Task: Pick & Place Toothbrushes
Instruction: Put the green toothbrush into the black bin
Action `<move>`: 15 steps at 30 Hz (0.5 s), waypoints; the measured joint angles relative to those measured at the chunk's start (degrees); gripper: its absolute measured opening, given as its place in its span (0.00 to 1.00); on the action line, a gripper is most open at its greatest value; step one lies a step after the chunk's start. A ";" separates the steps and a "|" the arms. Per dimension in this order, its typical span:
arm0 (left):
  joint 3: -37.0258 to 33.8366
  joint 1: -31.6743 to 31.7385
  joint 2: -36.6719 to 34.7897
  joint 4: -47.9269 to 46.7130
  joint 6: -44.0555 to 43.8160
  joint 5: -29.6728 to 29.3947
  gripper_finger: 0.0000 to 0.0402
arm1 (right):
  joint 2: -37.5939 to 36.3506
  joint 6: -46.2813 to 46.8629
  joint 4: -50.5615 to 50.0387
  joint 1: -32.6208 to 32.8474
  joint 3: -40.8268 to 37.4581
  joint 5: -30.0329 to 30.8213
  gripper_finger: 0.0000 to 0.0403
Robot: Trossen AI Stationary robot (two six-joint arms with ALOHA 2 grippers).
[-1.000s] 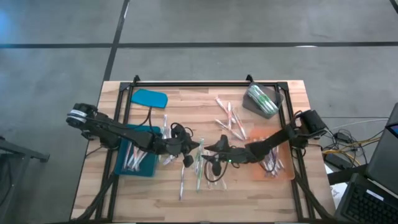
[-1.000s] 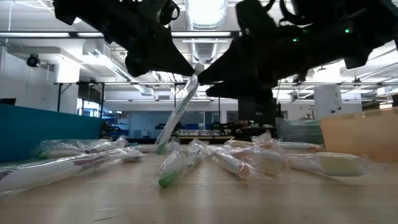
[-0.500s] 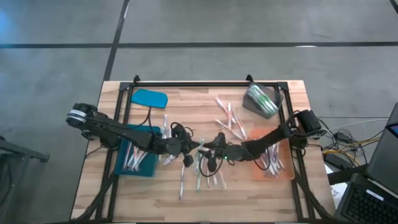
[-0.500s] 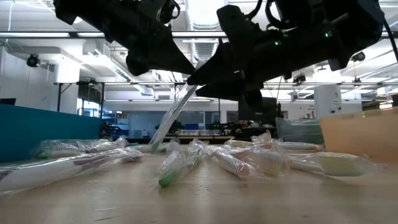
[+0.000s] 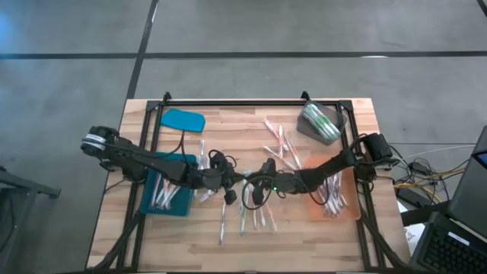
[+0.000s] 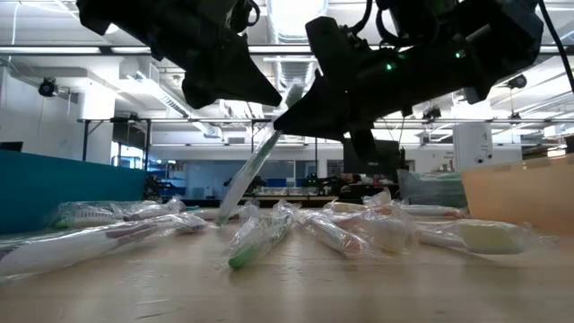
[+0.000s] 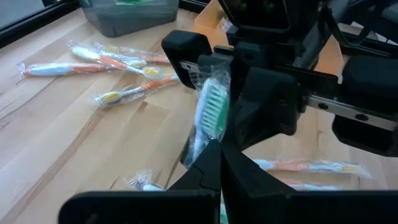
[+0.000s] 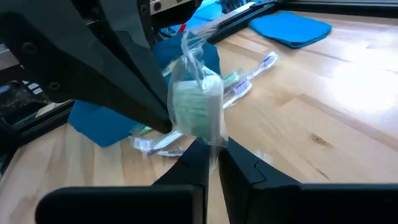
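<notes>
A green-and-white toothbrush [image 6: 251,170] in a clear wrapper slants above the table's middle, head end up. My left gripper [image 5: 237,181] and my right gripper [image 5: 249,183] meet at that upper end, and both are shut on it. The green bristled head [image 7: 214,112] shows just past the left fingers. Whether the lower end [image 6: 221,212] touches the table, I cannot tell. More wrapped toothbrushes [image 5: 281,148] lie loose on the wood. Others [image 5: 245,219] lie nearer the front. My left gripper pinches the wrapped brush just below its head [image 7: 210,148] between its two fingers. It comes from the table's left, slanting a little downward. The handle hangs slanting below the fingers. My right gripper pinches the wrapper at the bottom of the head [image 8: 208,142] between its two fingers. It comes from the table's right, nearly level, opposite the left fingers [image 8: 149,102]. The wrapper's crimped end [image 8: 189,43] sticks up above the head.
A teal tray [image 5: 169,199] with brushes sits under the left arm, and an orange tray [image 5: 346,207] with brushes under the right arm. A teal lid [image 5: 183,120] lies at the far left. A grey bin [image 5: 319,123] stands at the far right.
My right gripper has moved toward the table's left, up to the head end of the brush, and has shut on it. My left gripper has kept its hold. The brush stays slanted, head end up.
</notes>
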 joint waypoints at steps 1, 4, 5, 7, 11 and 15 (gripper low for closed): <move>0.00 0.00 0.00 -0.02 0.00 0.00 0.00 | -0.02 -0.17 0.00 -0.04 0.00 -0.01 0.04; 0.00 0.00 0.00 -0.01 0.30 0.41 0.00 | -0.04 -0.22 -0.04 -0.04 0.00 -0.05 0.03; 0.00 0.00 0.00 -0.02 0.28 0.47 0.01 | -0.02 -0.24 -0.05 -0.04 0.00 -0.08 0.03; 0.00 0.00 0.00 -0.05 1.02 0.52 0.04 | -0.02 -0.68 -0.11 -0.02 0.00 -0.12 0.03; 0.59 0.00 -0.19 -2.10 4.40 0.52 0.16 | -0.15 -1.68 -0.48 -0.02 0.00 -0.22 0.03; 1.68 0.08 -0.22 -6.56 6.06 0.41 0.33 | -1.45 -4.46 -1.88 -0.05 0.00 -0.38 0.03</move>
